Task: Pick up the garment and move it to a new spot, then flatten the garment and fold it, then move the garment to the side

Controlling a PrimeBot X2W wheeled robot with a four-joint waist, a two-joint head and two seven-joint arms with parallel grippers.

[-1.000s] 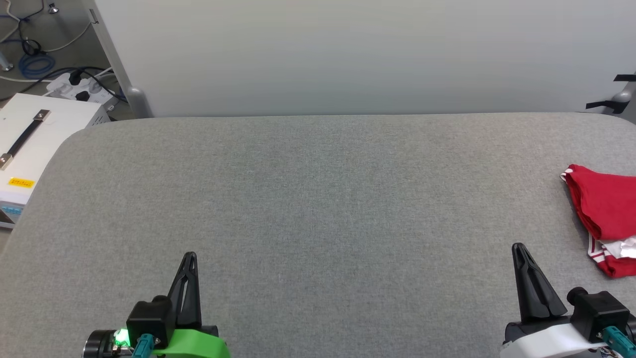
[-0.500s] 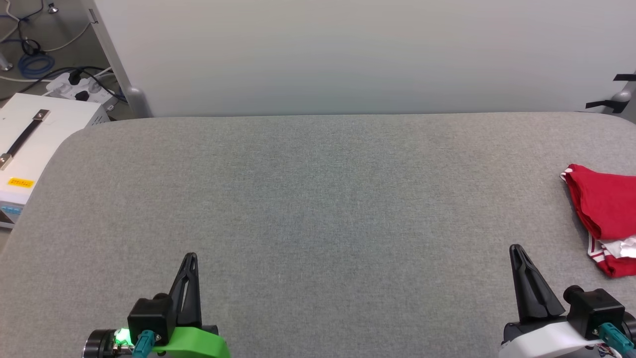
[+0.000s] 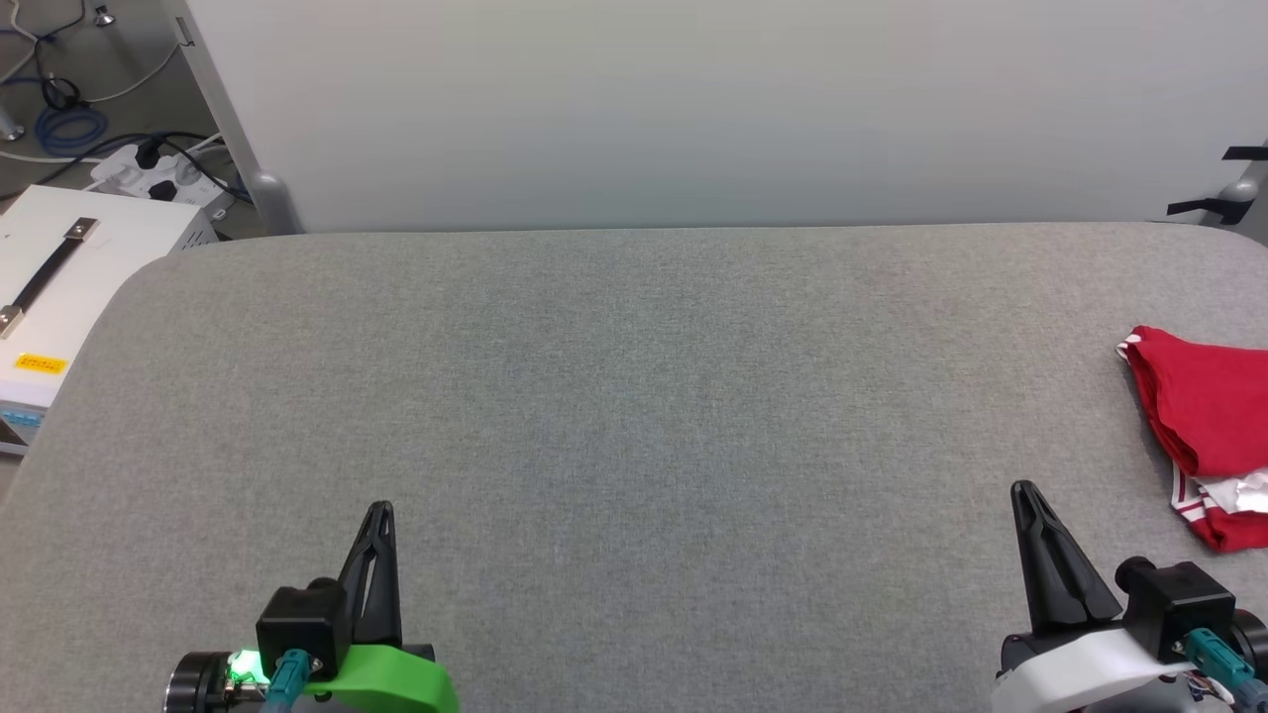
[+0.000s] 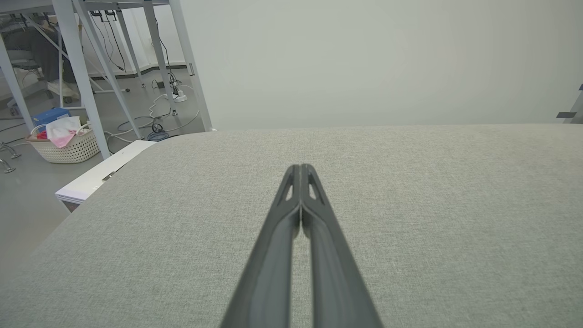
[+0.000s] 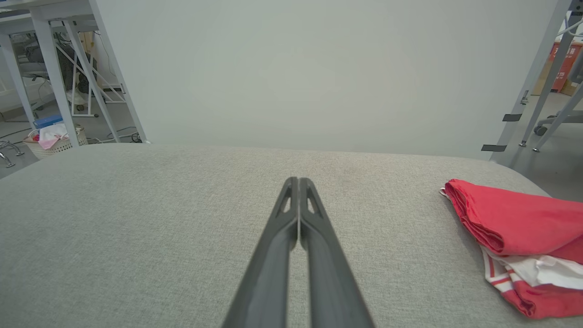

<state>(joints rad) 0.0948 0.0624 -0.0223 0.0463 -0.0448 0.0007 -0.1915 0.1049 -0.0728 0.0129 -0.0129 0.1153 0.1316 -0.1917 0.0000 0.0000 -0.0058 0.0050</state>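
The garment (image 3: pixel 1204 426) is being seen folded into a red bundle at the far right of the table (image 3: pixel 634 396), cut off by the head view's right edge. White fabric and red-white striped trim are being shown at its near end. No letters or number are being shown.

The left gripper (image 3: pixel 379 510) is being held clenched over the table's near left, fingers pressed together with nothing between them. The right gripper (image 3: pixel 1025 487) is being held clenched and empty too, over the near right. It is being kept apart from the garment, which is lying to its right and a little farther back. Neither gripper's tips are touching the grey cover.

A pale wall (image 3: pixel 693 109) is being seen behind the table. A white box (image 3: pixel 69 287) with a black handle is being seen off the table's left corner.
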